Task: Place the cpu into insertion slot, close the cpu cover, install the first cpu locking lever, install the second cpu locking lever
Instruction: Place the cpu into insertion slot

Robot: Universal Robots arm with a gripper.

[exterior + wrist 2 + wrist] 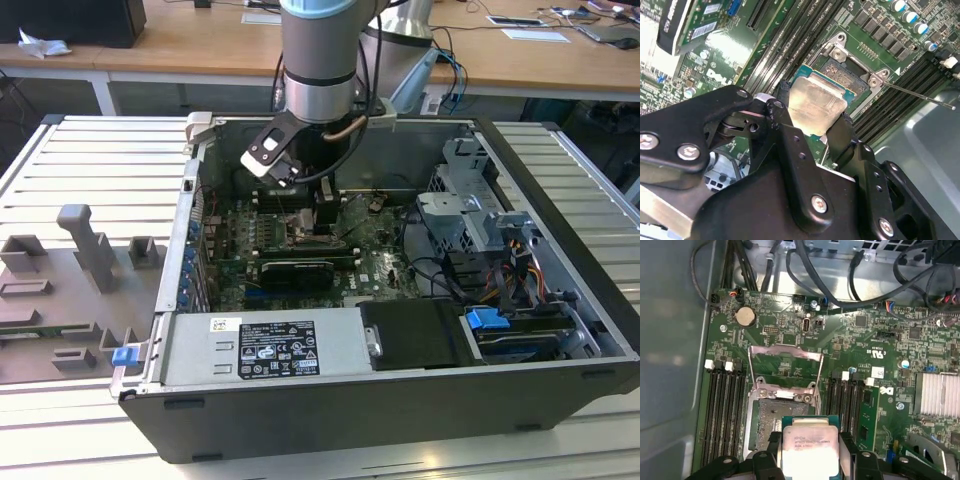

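An open computer case (pixel 300 420) lies on the slatted worktop (pixel 60 160). Inside it, the claw (pixel 810 452) is clamped on two opposite edges of the cpu (pixel 807 440). It holds the chip flat over part of the insertion slot (pixel 767 415). The cpu cover (pixel 785 352) is swung open at the slot's edge, above the green circuit board (pixel 860 340).

One gripper (pixel 809 454) held one cpu (pixel 809 439). Just beyond its fingertips were one insertion slot (pixel 771 420) and one cpu cover (pixel 785 351). Two memory slot banks flanked it: a first bank (pixel 725 415) on one side, a second bank (pixel 847 407) on the other. One coin battery (pixel 745 316) lay farther beyond.
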